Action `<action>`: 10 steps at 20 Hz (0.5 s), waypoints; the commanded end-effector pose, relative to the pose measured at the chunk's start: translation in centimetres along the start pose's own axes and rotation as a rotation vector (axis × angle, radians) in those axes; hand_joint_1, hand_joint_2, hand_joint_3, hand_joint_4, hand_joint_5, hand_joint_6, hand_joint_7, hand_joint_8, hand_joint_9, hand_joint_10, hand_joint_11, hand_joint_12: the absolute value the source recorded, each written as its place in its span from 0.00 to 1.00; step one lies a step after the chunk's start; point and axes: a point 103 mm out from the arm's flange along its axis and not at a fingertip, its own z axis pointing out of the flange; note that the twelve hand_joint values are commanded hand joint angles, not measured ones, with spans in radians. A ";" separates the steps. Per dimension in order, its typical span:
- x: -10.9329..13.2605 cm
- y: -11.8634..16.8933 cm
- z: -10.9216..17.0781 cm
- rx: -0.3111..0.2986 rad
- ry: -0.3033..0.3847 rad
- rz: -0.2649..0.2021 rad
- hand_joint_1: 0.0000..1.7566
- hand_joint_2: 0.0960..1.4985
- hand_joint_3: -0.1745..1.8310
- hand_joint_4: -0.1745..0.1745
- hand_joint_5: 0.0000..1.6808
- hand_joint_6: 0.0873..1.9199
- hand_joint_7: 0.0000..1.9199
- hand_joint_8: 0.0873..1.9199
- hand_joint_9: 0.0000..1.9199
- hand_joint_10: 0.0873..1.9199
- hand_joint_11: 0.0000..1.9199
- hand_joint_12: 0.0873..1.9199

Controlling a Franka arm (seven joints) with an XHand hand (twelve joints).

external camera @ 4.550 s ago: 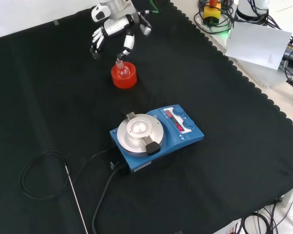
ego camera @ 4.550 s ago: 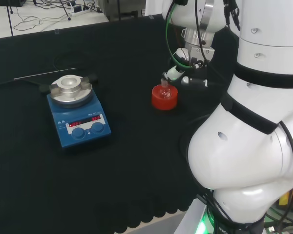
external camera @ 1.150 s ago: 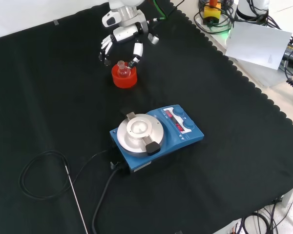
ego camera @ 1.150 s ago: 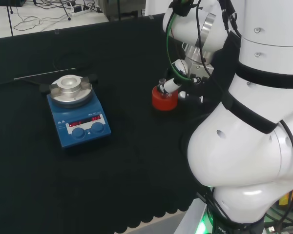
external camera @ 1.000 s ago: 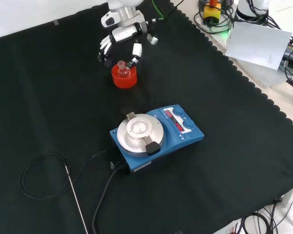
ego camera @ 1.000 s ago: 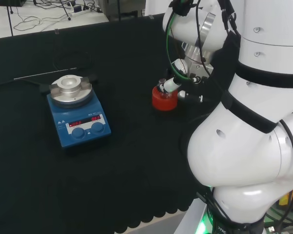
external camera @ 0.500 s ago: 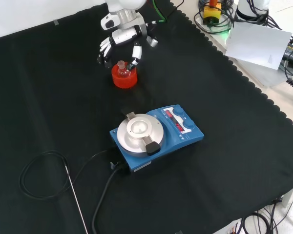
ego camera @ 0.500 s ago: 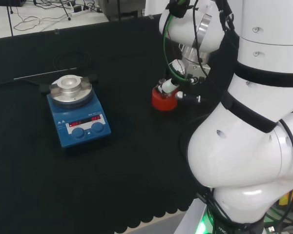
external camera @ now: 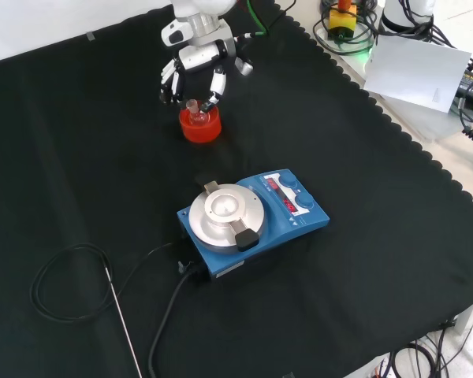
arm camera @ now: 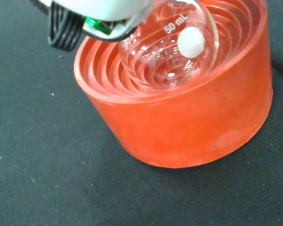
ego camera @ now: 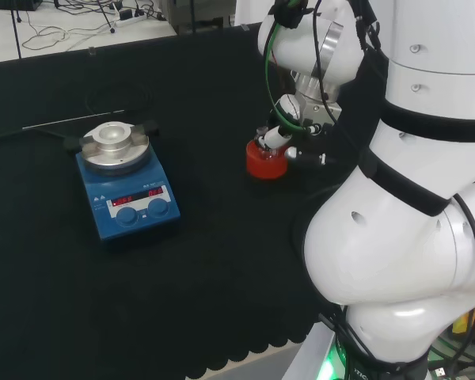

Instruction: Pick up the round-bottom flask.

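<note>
Straddling flask neck: hand (external camera: pixel 191 63) closing in, fingers down either side. Round-bottom flask (external camera: pixel 195 113) upright in red ribbed stand (external camera: pixel 200 126), directly below hand, far-left on cloth, front view.

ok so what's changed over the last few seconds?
The hand has come down and closed in around the neck of the round-bottom flask, fingers on either side, not yet gripping it. The flask sits as before in the red ribbed stand; the blue hotplate stirrer hasn't moved.
</note>
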 end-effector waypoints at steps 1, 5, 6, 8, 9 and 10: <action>-0.1 -0.4 -0.1 -0.014 0.018 0.025 0.63 0.44 0.38 0.91 0.71 0.37 0.28 0.32 0.41 0.26 0.26 0.65; 0.1 -0.5 -1.0 -0.015 0.019 0.018 0.64 0.43 0.39 0.84 0.72 0.37 0.29 0.32 0.42 0.26 0.28 0.65; 0.5 -0.6 -0.9 -0.019 0.010 0.017 0.64 0.43 0.40 0.83 0.72 0.37 0.30 0.32 0.42 0.25 0.29 0.65; 0.7 -0.7 -1.0 -0.023 0.012 0.018 0.64 0.43 0.40 0.82 0.72 0.37 0.30 0.32 0.42 0.25 0.29 0.64; 0.7 -0.7 -1.3 -0.026 0.017 0.017 0.64 0.43 0.40 0.82 0.72 0.37 0.30 0.32 0.42 0.25 0.29 0.64; 0.6 -0.8 -1.6 -0.022 0.032 0.016 0.64 0.43 0.40 0.81 0.72 0.37 0.30 0.32 0.42 0.25 0.29 0.64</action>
